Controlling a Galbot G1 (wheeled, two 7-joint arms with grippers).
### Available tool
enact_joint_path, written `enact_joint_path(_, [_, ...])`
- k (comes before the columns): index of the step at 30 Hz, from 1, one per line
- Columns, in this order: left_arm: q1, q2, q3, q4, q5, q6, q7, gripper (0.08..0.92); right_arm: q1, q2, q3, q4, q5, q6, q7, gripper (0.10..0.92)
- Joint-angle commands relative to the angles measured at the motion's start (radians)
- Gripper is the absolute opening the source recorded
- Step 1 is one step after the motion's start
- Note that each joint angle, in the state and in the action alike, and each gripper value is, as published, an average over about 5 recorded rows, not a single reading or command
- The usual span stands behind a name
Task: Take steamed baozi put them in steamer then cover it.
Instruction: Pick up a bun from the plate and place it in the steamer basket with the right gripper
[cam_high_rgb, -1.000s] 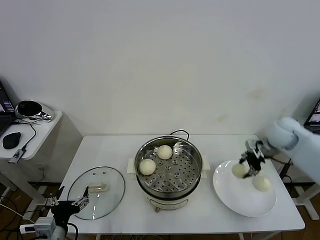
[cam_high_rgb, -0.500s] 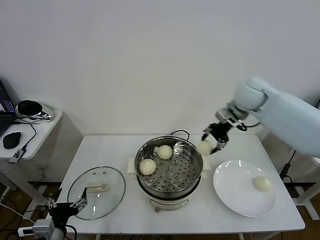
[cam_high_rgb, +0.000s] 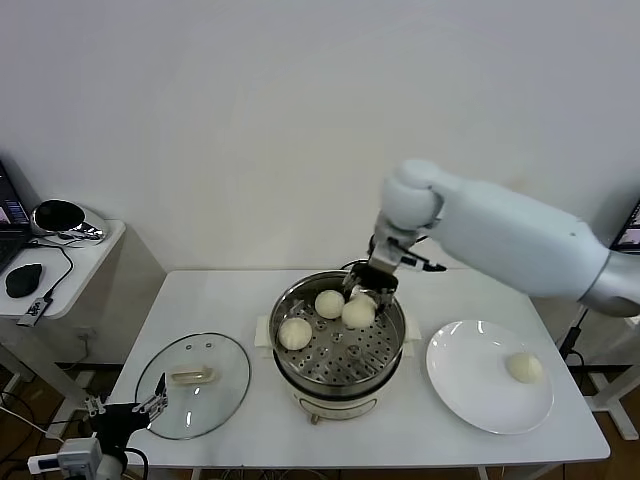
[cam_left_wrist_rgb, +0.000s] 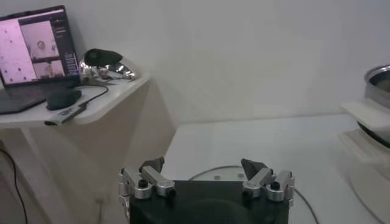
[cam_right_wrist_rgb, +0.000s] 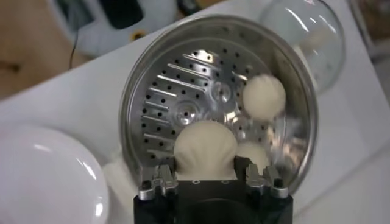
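Reaching over steamer (cam_high_rgb: 385, 345), right gripper (cam_high_rgb: 362, 296) clamps baozi (cam_high_rgb: 358, 313).

Cream-white baozi (cam_high_rgb: 357, 314) against shiny silver steamer (cam_high_rgb: 385, 350), its tray (cam_right_wrist_rgb: 183, 97) dotted with rows of small dark holes. Clear glass cover (cam_high_rgb: 215, 385) with cream-white handle; plain white plate (cam_high_rgb: 465, 385) on white table (cam_high_rgb: 230, 300).

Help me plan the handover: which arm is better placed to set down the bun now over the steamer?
The right. Its end effector is shut on a baozi directly above the steamer tray. The left end effector waits open, low by the cover.
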Motion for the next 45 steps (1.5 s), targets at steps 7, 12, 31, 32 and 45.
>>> enact_joint_path(7, [-0.017,0.003,-0.001,0.021,-0.005,0.0,0.001,0.823,-0.069,0.13,-0.073,0.028,-0.195,0.156,0.027,0.587])
enact_joint_path(12, [-0.013,0.003,-0.003,0.019,-0.012,-0.004,0.003,0.823,-0.102,0.128,-0.077,0.037,-0.209,0.154,0.028,0.592])
enact_joint_path(31, [-0.013,-0.001,0.0,0.018,-0.012,-0.005,0.002,0.823,-0.113,0.117,-0.081,0.08,-0.184,0.112,0.021,0.589])
enact_joint_path(32, [-0.013,0.0,-0.002,0.017,-0.013,-0.005,0.002,0.823,-0.11,0.114,-0.085,0.082,-0.175,0.106,0.021,0.59])
enact_joint_path(45, [-0.017,-0.002,-0.008,0.008,-0.021,-0.003,0.001,0.823,-0.052,0.063,-0.063,0.136,-0.137,0.055,0.034,0.748])
